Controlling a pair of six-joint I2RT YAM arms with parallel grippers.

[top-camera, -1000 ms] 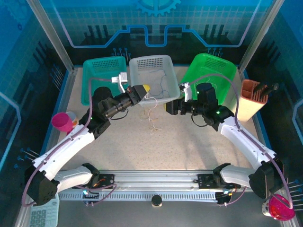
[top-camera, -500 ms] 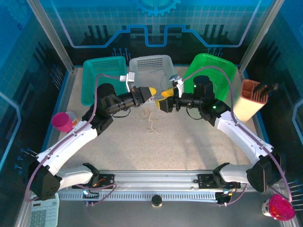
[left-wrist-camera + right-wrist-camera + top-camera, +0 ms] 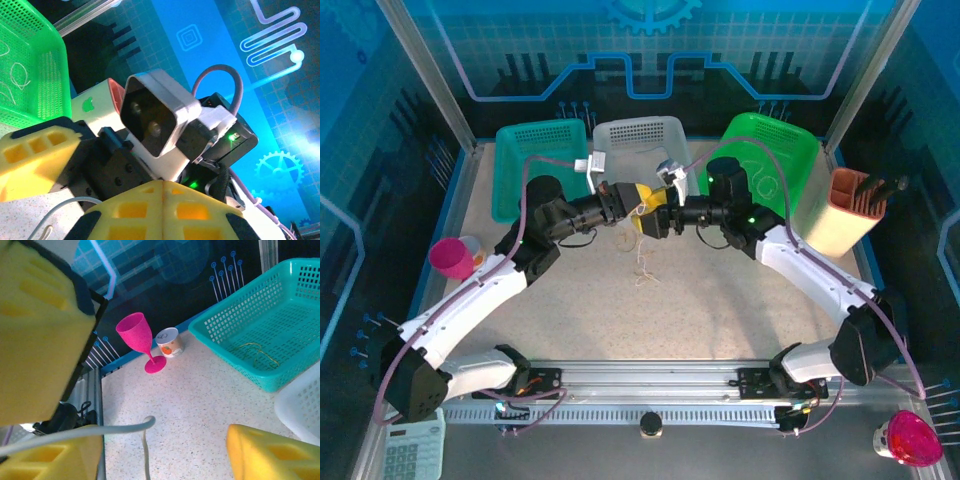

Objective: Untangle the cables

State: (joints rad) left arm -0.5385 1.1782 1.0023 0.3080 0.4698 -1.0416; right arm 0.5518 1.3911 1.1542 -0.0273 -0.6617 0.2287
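Tip to tip over the speckled tabletop [image 3: 720,300]: your two arms meet just in front of the white perforated plastic basket [image 3: 635,140]. Your L gripper [image 3: 636,192] has its yellow fingers [image 3: 130,212] pressed flat together. The thin whitish-tan cable [image 3: 642,262] hangs from under its tip in a kinked strand down to the table. The pinch point itself is hidden btwn the two gripper heads. Your R gripper [image 3: 652,212] stands w/ jaws well apart; a strand of that cable crosses the gap, clamped by neither pad. A second whitish wire [image 3: 763,185] lies curled in the bright green mesh basket [image 3: 790,160], and a yellowish wire [image 3: 257,352] in the teal mesh basket [image 3: 235,325]. The white basket's contents are partly blocked by the arms.
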